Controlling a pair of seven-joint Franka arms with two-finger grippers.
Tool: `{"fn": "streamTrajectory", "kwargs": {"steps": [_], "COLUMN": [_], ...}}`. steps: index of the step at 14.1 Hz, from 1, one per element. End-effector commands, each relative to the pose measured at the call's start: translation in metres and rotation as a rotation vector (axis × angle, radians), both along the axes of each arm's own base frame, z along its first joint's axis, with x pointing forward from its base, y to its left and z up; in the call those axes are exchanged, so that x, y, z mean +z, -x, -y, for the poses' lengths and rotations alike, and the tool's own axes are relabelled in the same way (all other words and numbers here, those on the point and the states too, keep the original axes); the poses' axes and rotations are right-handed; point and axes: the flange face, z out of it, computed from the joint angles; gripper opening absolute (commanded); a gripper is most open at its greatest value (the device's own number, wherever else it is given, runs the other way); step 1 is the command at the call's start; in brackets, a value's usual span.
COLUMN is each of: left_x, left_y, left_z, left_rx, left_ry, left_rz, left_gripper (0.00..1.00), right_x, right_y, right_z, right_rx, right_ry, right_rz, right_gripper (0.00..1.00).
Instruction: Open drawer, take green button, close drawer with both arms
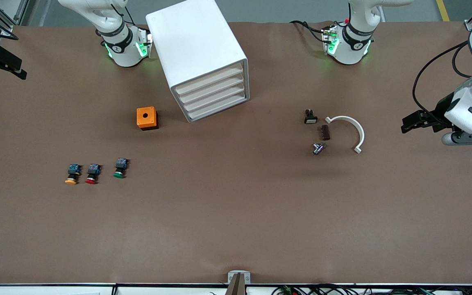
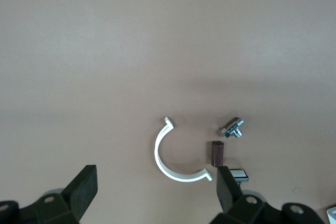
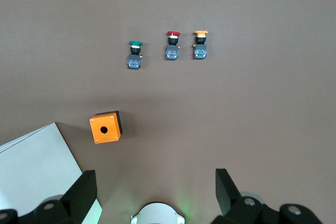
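My right pincer [image 3: 152, 192] hangs with its fingers apart, high over the desk [image 1: 236, 213] near my right arm's base; in the front view it is in sight at the left edge. Below it, nearer the front camera, the green button [image 1: 119, 168] lies on its side. Its long axis runs toward that camera, green cap nearest, black-and-blue body pointing back toward my bases. It lies well apart from the pincer, untouched. Beside it, toward my right arm's end, are the red button [image 1: 92, 173] and the yellow button [image 1: 72, 174], laid the same way. The orange box [image 1: 147, 118] sits between the green button and the cabinet [image 1: 201, 57]. The bottom drawer [image 1: 218, 108] is shut.

My left pincer [image 2: 156, 190] hangs with fingers apart over my left arm's end of the desk, beside a white curved clip [image 1: 350, 131], a brown block [image 1: 325, 132] and a metal fitting [image 1: 318, 148].
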Motion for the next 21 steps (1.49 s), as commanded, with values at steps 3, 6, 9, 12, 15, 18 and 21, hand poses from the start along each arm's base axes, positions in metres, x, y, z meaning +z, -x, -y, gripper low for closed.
{"fn": "streamTrajectory", "kwargs": {"steps": [3, 6, 9, 12, 15, 18, 21], "left_x": [0.05, 0.078, 0.092, 0.089, 0.086, 0.09, 0.092], "left_y": [-0.004, -0.002, 0.003, 0.006, 0.009, 0.01, 0.009], "left_z": [0.005, 0.001, 0.0, 0.0, 0.004, 0.004, 0.008], "left_rx": [-0.027, -0.022, 0.044, 0.037, 0.02, -0.029, -0.034], "left_ry": [-0.018, -0.017, -0.013, -0.015, -0.02, -0.029, -0.039], "left_rz": [0.1, 0.114, 0.078, 0.051, 0.021, 0.027, 0.019], "left_gripper": [1.0, 1.0, 1.0, 1.0, 1.0, 1.0, 1.0], "right_x": [0.001, 0.001, 0.002, 0.002, 0.002, 0.001, 0.0], "right_y": [0.003, 0.003, 0.003, 0.003, 0.005, 0.007, 0.006], "right_z": [0.001, 0.014, 0.014, 0.011, 0.014, 0.012, 0.013], "right_rx": [0.044, 0.037, 0.037, 0.032, 0.027, -0.033, -0.033], "right_ry": [-0.052, -0.068, -0.066, -0.055, -0.055, -0.053, -0.053], "right_rz": [0.056, 0.067, 0.072, 0.067, 0.06, 0.044, 0.042], "right_gripper": [1.0, 1.0, 1.0, 1.0, 1.0, 1.0, 1.0]}}
